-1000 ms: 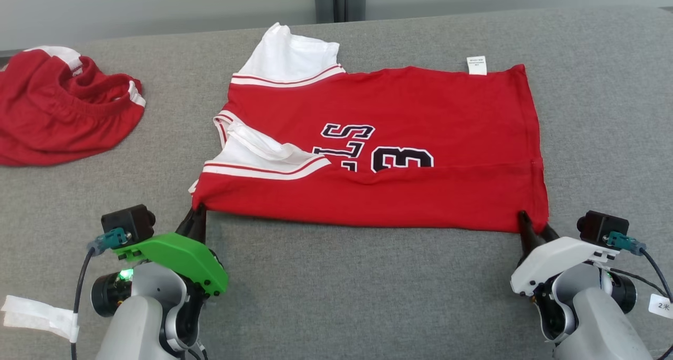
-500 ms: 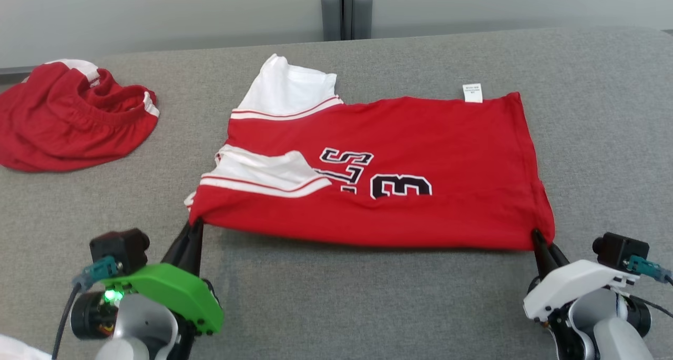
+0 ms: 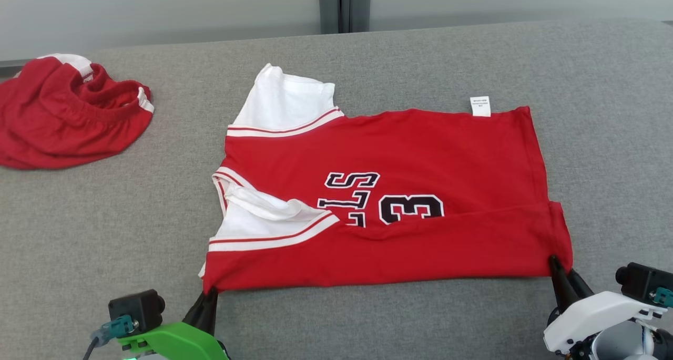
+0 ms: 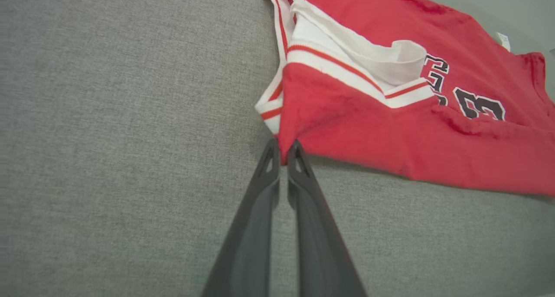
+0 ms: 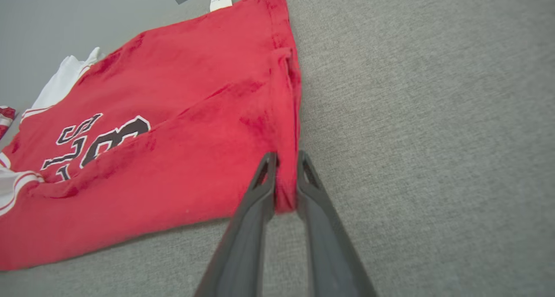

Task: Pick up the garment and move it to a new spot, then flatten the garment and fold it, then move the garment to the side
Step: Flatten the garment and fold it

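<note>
Crumpled red shorts (image 3: pixel 63 118) (white-trimmed) lie well left of the jersey (image 3: pixel 399 150).

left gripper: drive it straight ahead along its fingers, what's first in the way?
The red jersey itself: the left gripper is shut on its near corner, so going on would push into that red fold, then probably the white striped armhole band beyond. Depth there is unclear.
</note>
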Available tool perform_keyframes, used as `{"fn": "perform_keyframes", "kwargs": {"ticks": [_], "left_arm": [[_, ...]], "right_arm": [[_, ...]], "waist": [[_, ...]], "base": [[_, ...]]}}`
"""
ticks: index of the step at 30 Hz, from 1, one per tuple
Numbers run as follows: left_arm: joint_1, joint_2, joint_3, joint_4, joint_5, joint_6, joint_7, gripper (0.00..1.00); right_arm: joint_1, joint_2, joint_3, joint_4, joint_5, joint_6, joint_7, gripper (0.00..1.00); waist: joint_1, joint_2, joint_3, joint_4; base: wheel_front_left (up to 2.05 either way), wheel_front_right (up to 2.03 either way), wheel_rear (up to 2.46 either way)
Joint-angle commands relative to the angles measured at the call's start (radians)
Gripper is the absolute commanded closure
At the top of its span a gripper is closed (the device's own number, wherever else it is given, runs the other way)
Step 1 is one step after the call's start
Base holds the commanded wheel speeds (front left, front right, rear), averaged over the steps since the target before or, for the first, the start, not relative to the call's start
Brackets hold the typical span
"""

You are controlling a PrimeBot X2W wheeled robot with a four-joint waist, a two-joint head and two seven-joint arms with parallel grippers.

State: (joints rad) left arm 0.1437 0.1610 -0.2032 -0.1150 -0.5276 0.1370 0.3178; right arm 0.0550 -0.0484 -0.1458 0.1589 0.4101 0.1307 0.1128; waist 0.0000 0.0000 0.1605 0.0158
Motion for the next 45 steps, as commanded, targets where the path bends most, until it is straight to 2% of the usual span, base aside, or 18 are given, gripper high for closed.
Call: {"fn": "perform_keyframes", "kwargs": {"ticks": [1,2,7,12,18,22,25,27,36,45], "left_arm": [[-0.011,0.006,0.006,0.009,-0.005,0.002,-0.008,0.07],[-0.015,0.008,0.009,0.012,-0.004,0.002,-0.010,0.00],[-0.044,0.040,0.029,0.006,0.012,0.000,-0.017,0.00],[-0.157,0.097,0.037,-0.017,0.033,-0.026,0.009,0.00],[-0.448,0.190,0.017,0.026,0.074,-0.109,0.095,0.00],[-0.678,0.229,-0.014,0.118,0.081,-0.176,0.175,0.00],[-0.828,0.237,-0.030,0.223,0.057,-0.210,0.244,0.00],[-0.919,0.265,-0.035,0.284,0.073,-0.222,0.275,0.00],[-1.127,0.331,-0.063,0.490,0.071,-0.249,0.396,0.00],[-1.158,0.365,-0.059,0.572,0.067,-0.222,0.470,0.00]], "right_arm": [[0.011,-0.004,-0.007,-0.012,-0.007,0.000,0.002,0.10],[0.014,-0.003,-0.008,-0.015,-0.008,0.000,0.003,0.00],[0.024,-0.003,-0.026,-0.046,-0.012,0.000,-0.008,0.00],[-0.007,-0.003,-0.032,-0.093,-0.034,0.000,-0.017,0.00],[-0.086,-0.003,0.022,-0.148,-0.063,0.000,-0.008,0.00],[-0.159,-0.003,0.074,-0.153,-0.078,0.000,-0.011,0.00],[-0.211,-0.003,0.121,-0.155,-0.078,0.000,-0.018,0.00],[-0.241,-0.002,0.156,-0.154,-0.072,0.000,-0.023,0.00],[-0.369,-0.002,0.257,-0.116,-0.077,0.000,-0.064,0.00],[-0.424,-0.002,0.282,-0.072,-0.075,0.000,-0.093,0.00]], "waist": [[0.0000,0.0000,0.001,-0.003],[0.0000,0.0000,0.002,-0.005],[0.0000,0.0000,0.013,-0.024],[0.0000,0.0000,0.049,-0.054],[0.0000,0.0000,0.134,-0.110],[0.0000,0.0000,0.201,-0.154],[0.0000,0.0000,0.250,-0.194],[0.0000,0.0000,0.283,-0.224],[0.0000,0.0000,0.391,-0.334],[0.0000,0.0000,0.414,-0.372]], "base": [[0.00,0.00,0.00],[0.00,0.00,0.00],[0.00,0.00,0.00],[0.00,0.00,0.00],[0.00,0.00,0.00],[0.00,0.00,0.00],[0.00,0.00,0.00],[0.00,0.00,0.00],[0.00,0.00,0.00],[0.00,0.00,0.00]]}}
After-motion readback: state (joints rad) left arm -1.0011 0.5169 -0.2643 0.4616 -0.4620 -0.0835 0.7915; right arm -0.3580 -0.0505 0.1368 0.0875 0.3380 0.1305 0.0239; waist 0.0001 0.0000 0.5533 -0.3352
